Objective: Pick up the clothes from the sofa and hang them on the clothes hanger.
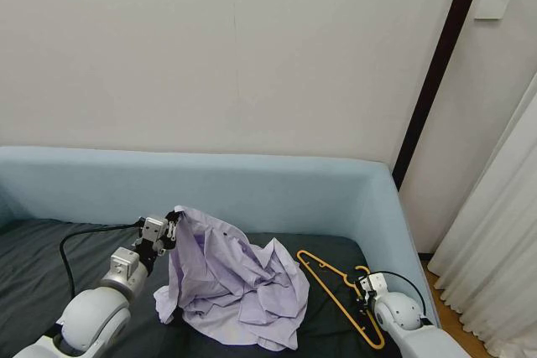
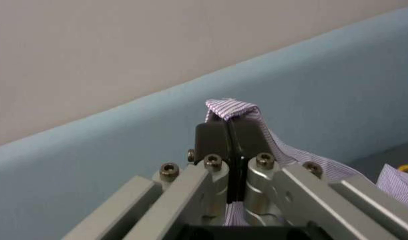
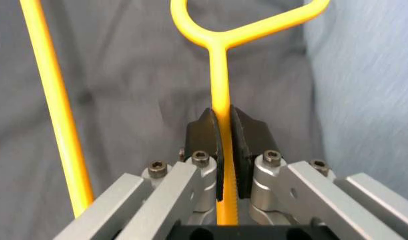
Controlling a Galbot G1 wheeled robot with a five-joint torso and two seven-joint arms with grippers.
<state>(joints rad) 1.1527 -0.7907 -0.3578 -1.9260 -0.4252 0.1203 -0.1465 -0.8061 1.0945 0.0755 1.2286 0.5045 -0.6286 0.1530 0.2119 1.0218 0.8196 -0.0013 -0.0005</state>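
Dark sofa cushions (image 1: pixel 33 249) are covered by a crumpled lilac pinstriped shirt (image 1: pixel 243 287), pinched at 10 o'clock by the left gripper (image 2: pixel 229 131); a yellow hanger (image 3: pixel 219 75) at 3 o'clock is clamped by the right gripper (image 3: pixel 225 135).

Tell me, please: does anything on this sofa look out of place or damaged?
Nothing looks damaged or spilled. The lilac striped shirt lies crumpled in a heap on the dark sofa seat, one fold pinched by the left gripper. The thin orange hanger lies beside it, one shoulder clamped in the right gripper.
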